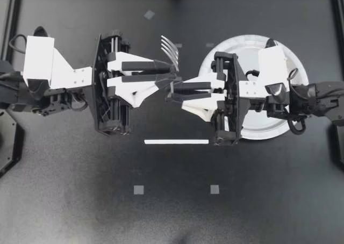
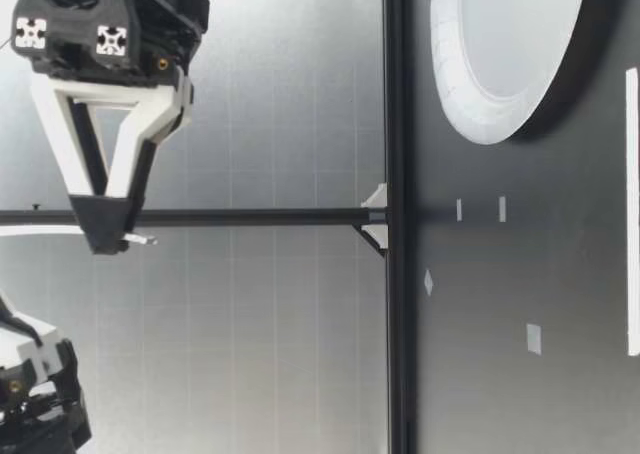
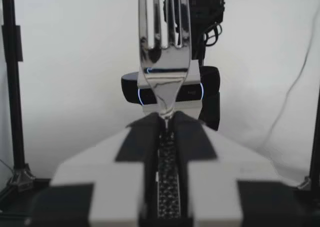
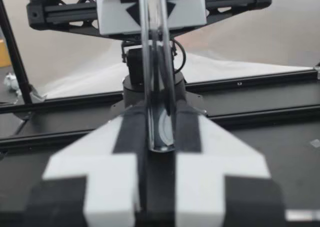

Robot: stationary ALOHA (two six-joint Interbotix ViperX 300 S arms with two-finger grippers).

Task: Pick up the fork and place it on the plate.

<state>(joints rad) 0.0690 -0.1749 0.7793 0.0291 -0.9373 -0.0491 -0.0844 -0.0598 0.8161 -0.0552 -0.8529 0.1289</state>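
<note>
Fork: the fork (image 1: 171, 49) is in the air between the two arms, high above the table, short of the plate's rim on the left arm's side. Its prongs point toward the far edge of the table.
Fork, left wrist view: the fork (image 3: 165, 62) stands up out of the fingers, prongs away from them, with its neck pinched in the gap.
Fork, right wrist view: the end of the handle (image 4: 161, 132) sits between the two black pads, which press on it from both sides.
Left gripper: the left gripper (image 1: 173, 73) has its jaws drawn narrow and clamped on the fork's neck.
Right gripper: the right gripper (image 1: 171, 92) has its jaws narrow too, closed on the handle end. Its tips almost meet those of the left gripper.
Low view: the right gripper (image 2: 105, 236) hangs high over the table, fingers drawn to a point. A short shiny bit of the fork (image 2: 143, 239) sticks out to the right of the tip.
Plate: the white plate (image 1: 252, 50) lies flat on the table, partly under the right arm, with nothing visible on it.
Table: the dark table (image 1: 80, 201) carries a white strip (image 1: 176, 142) on the near side of the grippers.
Background: the right arm (image 3: 207, 84) stands behind the fork in the left wrist view.
</note>
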